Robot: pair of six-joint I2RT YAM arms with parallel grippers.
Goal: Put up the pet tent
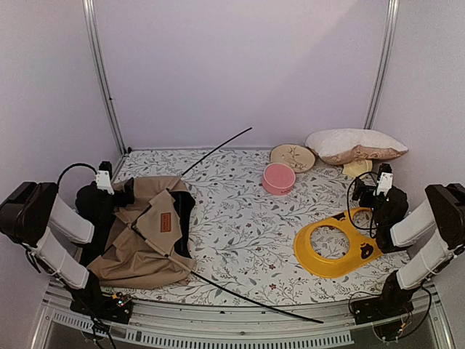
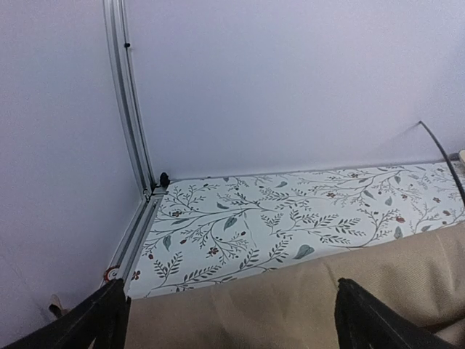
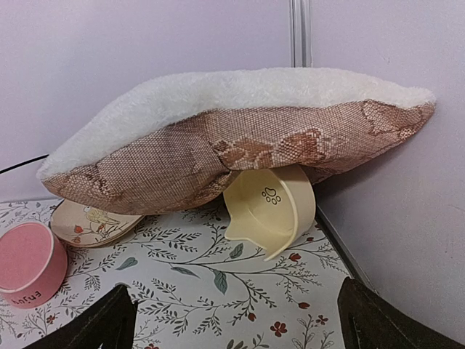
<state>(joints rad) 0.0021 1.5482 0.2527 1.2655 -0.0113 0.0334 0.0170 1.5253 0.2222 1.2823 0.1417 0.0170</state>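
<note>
The pet tent (image 1: 145, 233) lies collapsed at the near left of the table, tan fabric with dark lining and a small brown label patch (image 1: 166, 222). One thin black pole (image 1: 218, 150) runs from it toward the back; another (image 1: 254, 300) runs to the front edge. My left gripper (image 1: 129, 190) is open at the tent's far left edge; its tan fabric (image 2: 290, 309) lies below the spread fingers (image 2: 363, 320). My right gripper (image 1: 361, 193) is open and empty at the right, facing the pillow. No pom-pom shows.
A beige patterned pillow (image 1: 354, 145) leans at the back right over a cream paw-print bowl (image 3: 272, 207). A pink bowl (image 1: 278, 178) and a patterned plate (image 1: 292, 156) sit at the back. A yellow ring stand (image 1: 336, 245) lies at the right. Metal frame posts stand in the corners.
</note>
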